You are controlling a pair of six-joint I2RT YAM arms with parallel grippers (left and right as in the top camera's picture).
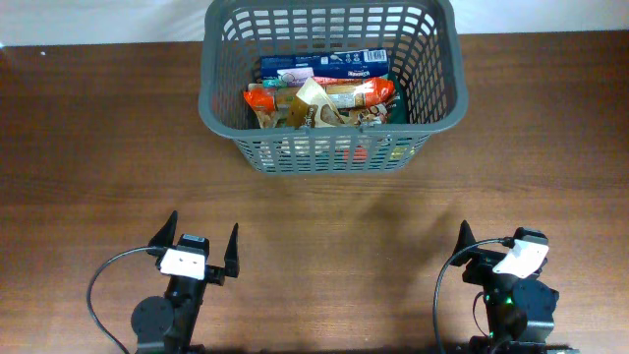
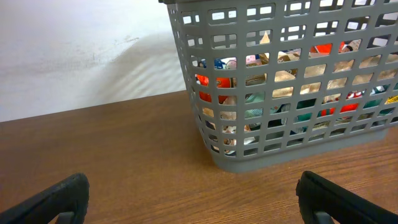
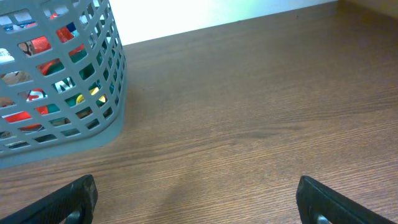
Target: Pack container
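Note:
The container [image 1: 223,116] is a large dark grey slotted basket at the far middle of the wooden table. It holds several snack packets [image 1: 324,98], red, blue, tan and green. It also shows in the left wrist view [image 2: 193,93] and the right wrist view [image 3: 115,81]. My left gripper [image 1: 200,243] is open and empty near the front left, well short of the basket; its fingers frame bare wood in its wrist view [image 2: 193,205]. My right gripper [image 1: 489,239] is open and empty at the front right, also over bare wood [image 3: 196,202].
A white wall [image 2: 81,50] runs behind the table's far edge. Brown wood tabletop [image 1: 324,226] lies between the basket and both grippers. No loose packets show on the table.

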